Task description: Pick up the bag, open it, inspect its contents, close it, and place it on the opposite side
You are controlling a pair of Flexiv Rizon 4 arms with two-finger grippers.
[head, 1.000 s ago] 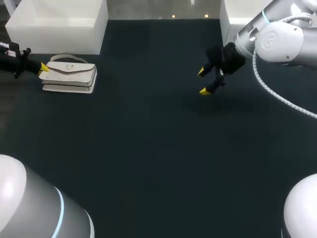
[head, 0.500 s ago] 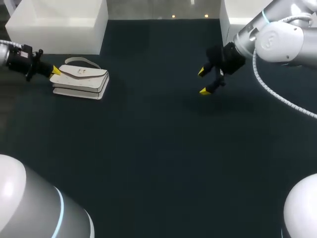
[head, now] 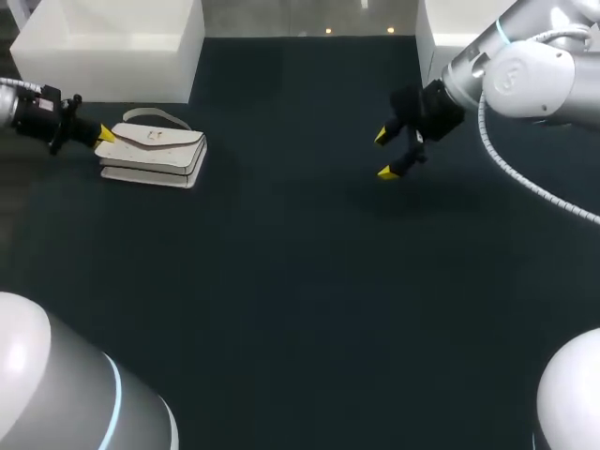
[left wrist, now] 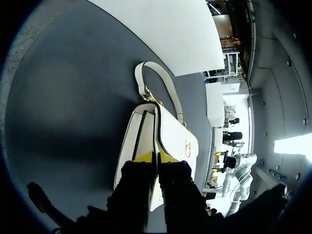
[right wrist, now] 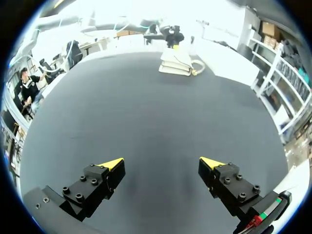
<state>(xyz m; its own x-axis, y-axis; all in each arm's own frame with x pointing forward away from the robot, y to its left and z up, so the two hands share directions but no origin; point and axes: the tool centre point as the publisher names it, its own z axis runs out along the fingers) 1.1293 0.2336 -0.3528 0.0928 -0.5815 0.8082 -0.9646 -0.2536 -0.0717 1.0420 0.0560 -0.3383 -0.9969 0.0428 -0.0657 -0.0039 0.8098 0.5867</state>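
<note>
**At the table's far left edge: bag held by one end, right arm standing off**

At the bag's short end, the left gripper (left wrist: 156, 157) has its two yellow-tipped fingers drawn almost together. They pinch the dark-edged seam of the bag (left wrist: 171, 139) between them. The bag is a small, boxy handbag of smooth cream leather-like material, lying flat on the table (head: 281, 281) with its fold-over flap uppermost. A small gold clasp (left wrist: 187, 146) sits on the flap. A slim curved handle (left wrist: 163, 87), fixed with gold fittings, arches from the bag's long back edge and lies on the surface. The table covering is dark, matte and finely textured.

Well apart, over the far right half of the table, the right gripper (right wrist: 162, 163) hangs with its fingers spread wide, nothing between them.
</note>
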